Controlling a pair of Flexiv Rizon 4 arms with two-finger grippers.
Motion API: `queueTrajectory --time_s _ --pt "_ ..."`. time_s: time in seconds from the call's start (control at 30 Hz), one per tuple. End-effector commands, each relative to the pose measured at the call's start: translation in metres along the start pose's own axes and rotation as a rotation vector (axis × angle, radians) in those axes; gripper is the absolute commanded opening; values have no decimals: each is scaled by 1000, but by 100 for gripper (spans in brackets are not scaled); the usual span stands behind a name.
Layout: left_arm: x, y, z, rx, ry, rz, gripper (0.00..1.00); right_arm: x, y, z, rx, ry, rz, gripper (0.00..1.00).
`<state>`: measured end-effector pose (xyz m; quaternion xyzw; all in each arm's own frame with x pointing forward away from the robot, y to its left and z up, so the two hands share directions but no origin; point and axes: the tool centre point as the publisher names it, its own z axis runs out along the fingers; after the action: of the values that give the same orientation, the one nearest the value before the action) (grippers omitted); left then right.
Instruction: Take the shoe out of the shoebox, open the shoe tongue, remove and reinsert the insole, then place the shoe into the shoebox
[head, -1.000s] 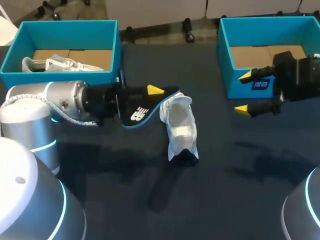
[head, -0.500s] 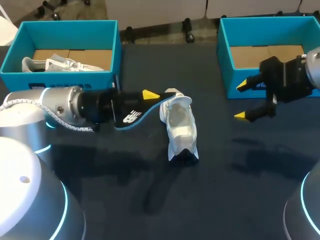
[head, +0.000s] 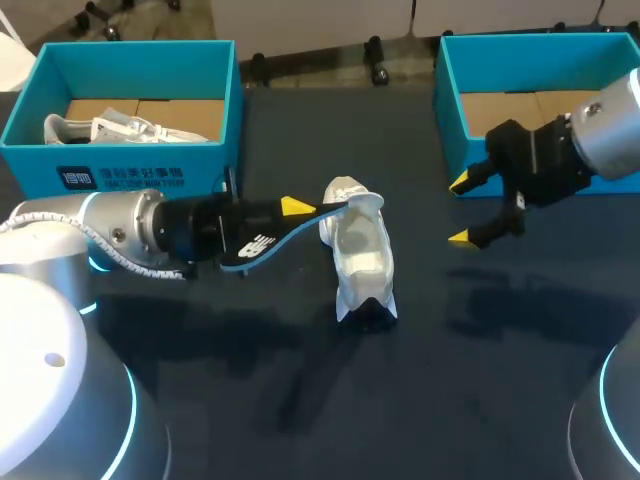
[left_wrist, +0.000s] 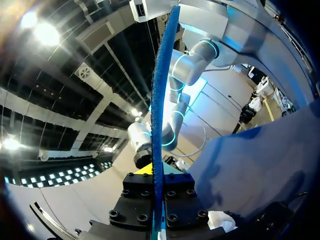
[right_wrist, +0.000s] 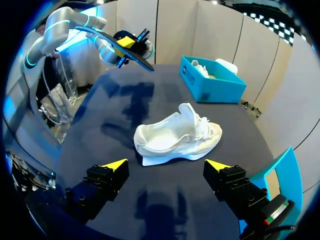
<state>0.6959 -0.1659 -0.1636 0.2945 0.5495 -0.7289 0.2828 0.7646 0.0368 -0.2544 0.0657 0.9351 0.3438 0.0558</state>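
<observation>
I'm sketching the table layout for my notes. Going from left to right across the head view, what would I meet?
Left teal shoebox → dark insole → white shoe → right end effector.

The left arm (head: 110, 225) and right arm (head: 612, 130) are silver-grey cylinders with glowing cyan rings (head: 128, 395) at the joints, and a white braided cable (head: 130, 262) runs along the left wrist. The left gripper (head: 293, 215) and right gripper (head: 461, 210) are black blocks tipped with yellow wedges. Black screws (left_wrist: 141, 193) stud the left one's mount.
</observation>
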Motion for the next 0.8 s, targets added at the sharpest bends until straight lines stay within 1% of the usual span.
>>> queueTrajectory --time_s 0.03,0.3,0.47,0.6,0.8 --pt "6 1 -6 5 -4 -4 0 -7 1 16 9 21 5 100" --pt "15 -1 -15 11 1 -22 0 -11 -1 27 18 36 16 100" --pt "19 -2 -17 12 7 -33 0 -16 4 34 21 28 23 100" --pt "20 -1 -17 20 16 -39 0 -15 9 40 19 44 11 100" --pt "22 -1 -19 34 32 -49 0 -12 10 40 12 42 9 100"
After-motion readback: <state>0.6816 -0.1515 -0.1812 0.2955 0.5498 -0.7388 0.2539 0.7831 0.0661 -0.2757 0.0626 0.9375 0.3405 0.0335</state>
